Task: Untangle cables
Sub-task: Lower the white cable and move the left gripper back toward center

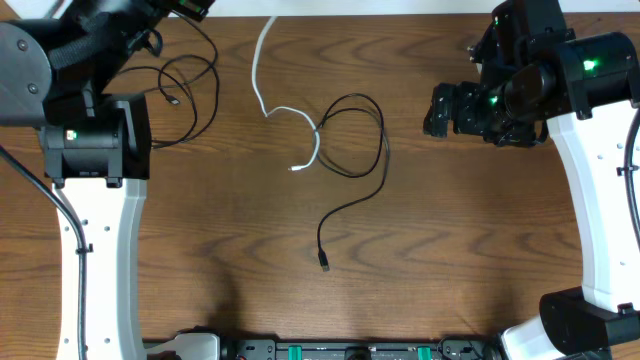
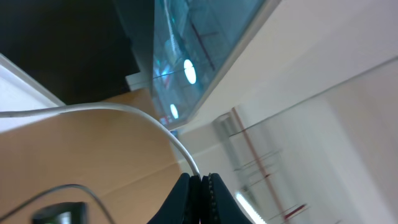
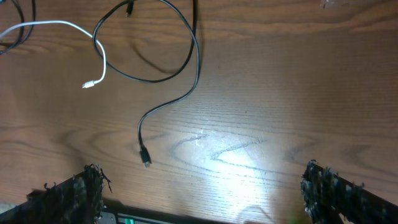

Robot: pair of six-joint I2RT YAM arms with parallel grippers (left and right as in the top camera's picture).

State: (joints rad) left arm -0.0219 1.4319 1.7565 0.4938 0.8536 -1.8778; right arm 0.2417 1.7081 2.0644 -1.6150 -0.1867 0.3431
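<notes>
Three cables: white cable [image 2: 93,106] and black loop [image 1: 383,140] cross mid-frame; second black cable [image 1: 172,99] upper left
Left gripper [image 2: 200,183]: clamped on white cable, I reckon to draw it off the loop
Right gripper [image 3: 205,186]: wide open, empty, right of the loop, free to pin it

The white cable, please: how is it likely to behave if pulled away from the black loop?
Probably floppy: the white cable lies in loose bends and curves away from the shut left hand pinching it. Likely light, being so thin. It crosses the loop of the black cable, so pulling may drag that loop or snag the plug.
</notes>
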